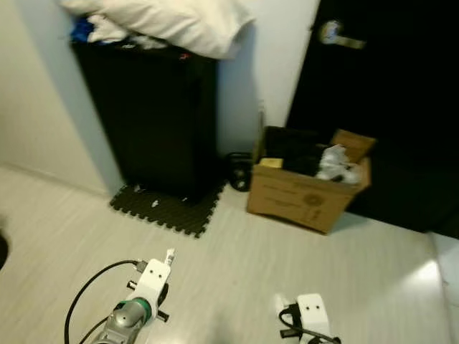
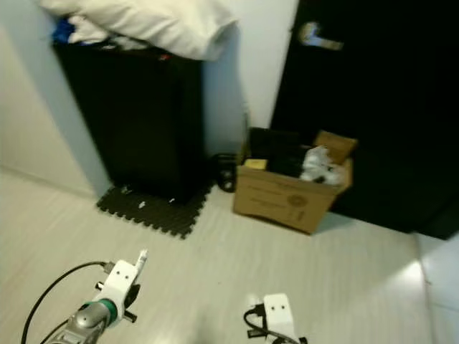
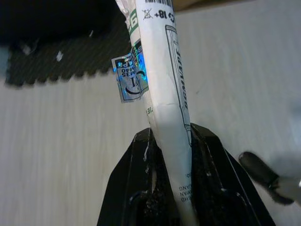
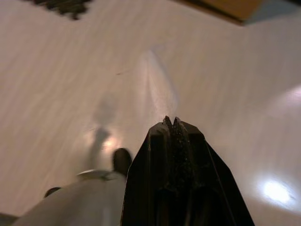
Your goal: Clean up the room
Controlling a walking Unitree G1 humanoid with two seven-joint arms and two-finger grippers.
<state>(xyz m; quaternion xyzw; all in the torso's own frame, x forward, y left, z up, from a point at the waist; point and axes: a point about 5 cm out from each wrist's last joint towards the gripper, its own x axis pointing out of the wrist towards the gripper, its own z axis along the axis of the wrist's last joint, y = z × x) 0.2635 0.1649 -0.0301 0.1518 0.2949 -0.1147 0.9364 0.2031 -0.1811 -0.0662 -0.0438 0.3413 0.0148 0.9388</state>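
My left gripper (image 3: 169, 134) is shut on a flattened white paper wrapper (image 3: 160, 56) with green print and a shiny blue sticker; the wrapper sticks out past the fingers over the pale floor. In the left eye view the left arm (image 1: 143, 294) is low at the left, with the wrapper's tip (image 1: 170, 256) poking forward. My right gripper (image 4: 171, 121) is shut on a thin piece of white rubbish, held above bare floor; its arm (image 1: 310, 314) is at the bottom right. An open cardboard box (image 1: 301, 197) holding crumpled white rubbish (image 1: 337, 163) stands ahead to the right.
A tall black cabinet (image 1: 154, 115) with white cloth (image 1: 172, 21) piled on top stands against the wall, on a black foam mat (image 1: 168, 208). A small dark object (image 1: 239, 172) lies between cabinet and box. A dark door (image 1: 387, 107) is behind the box.
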